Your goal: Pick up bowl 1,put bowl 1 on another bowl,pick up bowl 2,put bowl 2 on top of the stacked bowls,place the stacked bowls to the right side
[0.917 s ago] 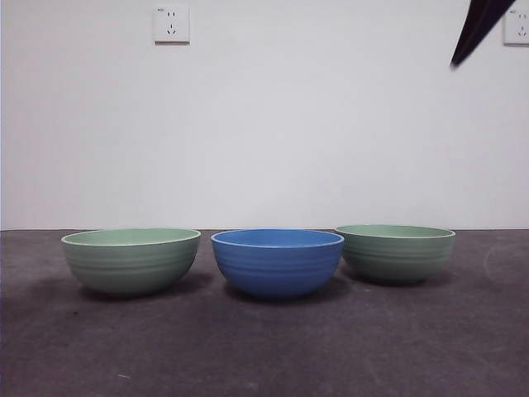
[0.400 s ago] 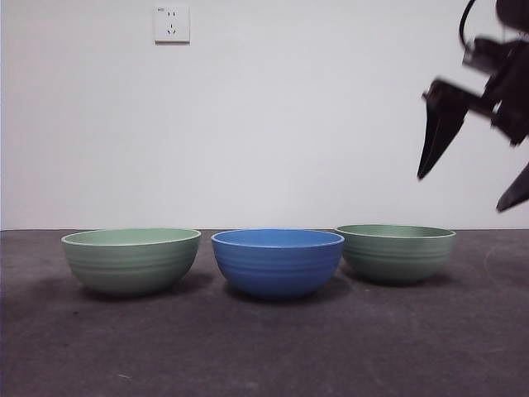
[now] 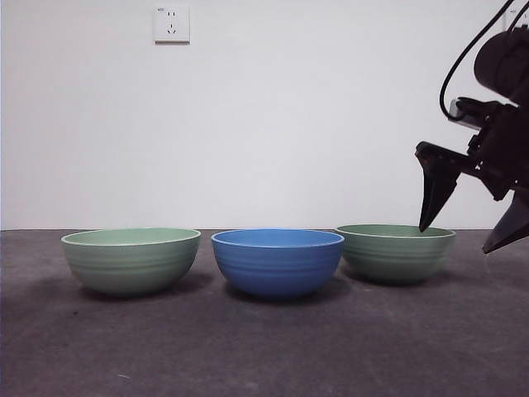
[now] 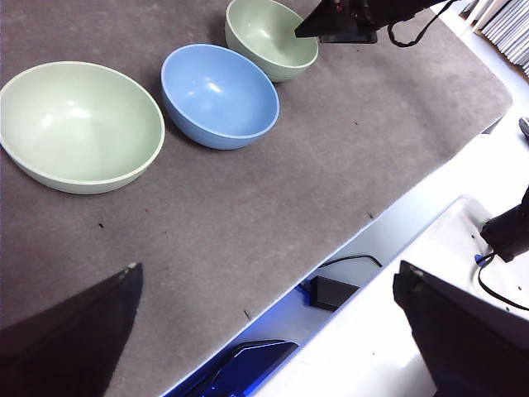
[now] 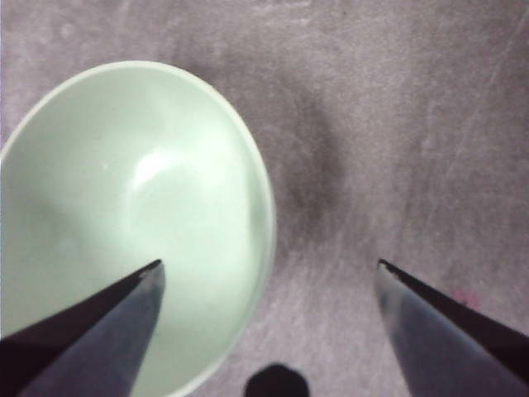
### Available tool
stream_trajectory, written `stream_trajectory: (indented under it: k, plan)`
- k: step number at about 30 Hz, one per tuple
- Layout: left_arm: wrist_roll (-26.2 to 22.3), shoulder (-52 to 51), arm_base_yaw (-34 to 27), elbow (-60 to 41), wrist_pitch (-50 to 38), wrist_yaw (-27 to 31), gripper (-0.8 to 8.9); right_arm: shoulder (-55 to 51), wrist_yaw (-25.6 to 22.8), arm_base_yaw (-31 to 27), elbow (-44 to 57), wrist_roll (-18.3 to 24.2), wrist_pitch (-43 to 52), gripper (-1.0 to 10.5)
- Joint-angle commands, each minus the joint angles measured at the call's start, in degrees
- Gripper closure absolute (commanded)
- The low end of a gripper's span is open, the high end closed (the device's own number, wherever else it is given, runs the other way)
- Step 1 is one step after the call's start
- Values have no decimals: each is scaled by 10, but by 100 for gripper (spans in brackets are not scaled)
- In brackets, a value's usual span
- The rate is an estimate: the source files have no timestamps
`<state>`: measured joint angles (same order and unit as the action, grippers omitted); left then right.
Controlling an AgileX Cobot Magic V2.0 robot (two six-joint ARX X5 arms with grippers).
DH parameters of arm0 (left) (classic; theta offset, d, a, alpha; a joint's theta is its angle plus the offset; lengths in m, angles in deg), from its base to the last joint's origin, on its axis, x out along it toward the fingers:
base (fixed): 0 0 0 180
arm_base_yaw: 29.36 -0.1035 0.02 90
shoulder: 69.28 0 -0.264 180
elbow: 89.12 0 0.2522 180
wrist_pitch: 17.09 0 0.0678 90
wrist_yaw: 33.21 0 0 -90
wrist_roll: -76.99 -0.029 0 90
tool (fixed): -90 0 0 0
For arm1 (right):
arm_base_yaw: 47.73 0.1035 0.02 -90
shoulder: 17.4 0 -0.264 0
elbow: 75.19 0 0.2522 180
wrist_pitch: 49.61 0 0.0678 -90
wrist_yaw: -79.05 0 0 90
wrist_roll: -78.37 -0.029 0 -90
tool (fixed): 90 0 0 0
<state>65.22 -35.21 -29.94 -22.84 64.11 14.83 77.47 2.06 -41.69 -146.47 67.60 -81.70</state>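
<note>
My right hand [image 3: 467,236] hangs spread wide over the rightmost green bowl [image 3: 395,252], one finger above its hollow, the other outside its right rim (nothing gripped). Left of it stands the blue bowl [image 3: 278,262], then the second green bowl [image 3: 131,260], all on the counter [image 3: 264,347]. My left hand [image 4: 269,331] waits open, high above the near edge.

Evenly lit, soft overhead light | faint shadows under bowls on worktop [image 3: 264,347] | bright glare spots inside blue bowl [image 4: 220,95] and pale green bowl [image 5: 132,223] | right tool [image 5: 269,273] tips blurred, near-field soft | front view sharp, wall slightly washed out
</note>
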Motion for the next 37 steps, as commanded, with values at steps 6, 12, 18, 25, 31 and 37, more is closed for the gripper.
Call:
stream_trajectory:
  k: [6,12,18,25,31,37]
  plan:
    - [2,-1,2,0,-3,15,247,23,-1,2,0,-3,16,796]
    - [2,-1,2,0,-3,18,247,31,-1,2,0,-3,21,940]
    - [2,-1,2,0,-3,18,247,31,-1,2,0,-3,31,955]
    - [2,-1,2,0,-6,18,247,-3,1,2,-1,-3,27,955]
    - [2,-1,2,0,-16,18,247,-81,4,23,-8,3,11,956]
    - [2,-1,2,0,-18,18,247,-124,3,89,-10,3,11,958]
